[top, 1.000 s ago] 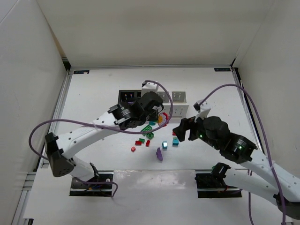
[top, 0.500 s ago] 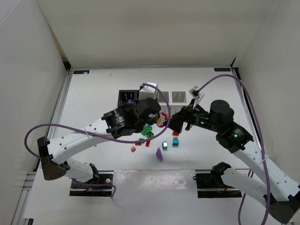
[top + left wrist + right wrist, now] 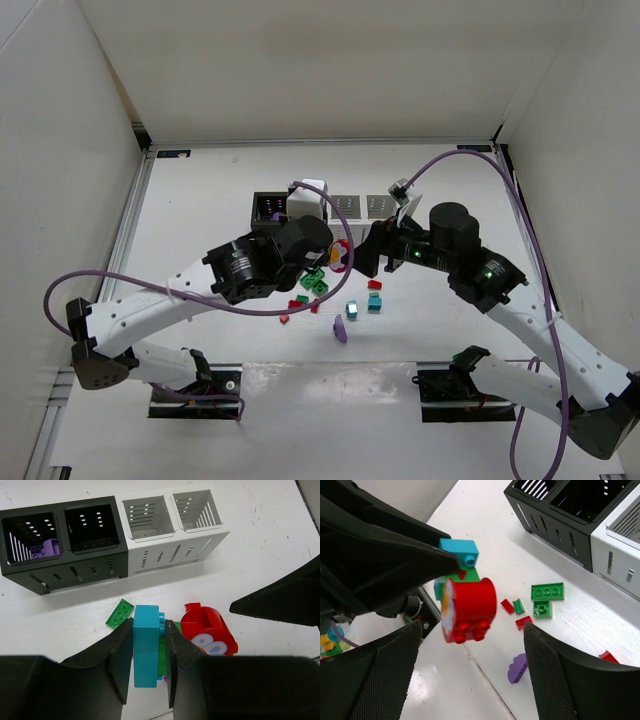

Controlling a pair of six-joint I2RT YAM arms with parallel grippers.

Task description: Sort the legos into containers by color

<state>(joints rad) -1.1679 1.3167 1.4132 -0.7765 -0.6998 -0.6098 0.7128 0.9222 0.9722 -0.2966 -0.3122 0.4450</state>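
Readable text: none in any view.
containers (image 3: 125, 555): black and white slotted walls, no lettering or numbers.
red round brick (image 3: 207, 630): a white-and-blue printed mark on its face; no letters or digits can be made out.
teal brick (image 3: 146, 647): plain sides and studs; no brand can be read.
dark tags (image 3: 172, 153): one at each far corner of the table, too small to read.
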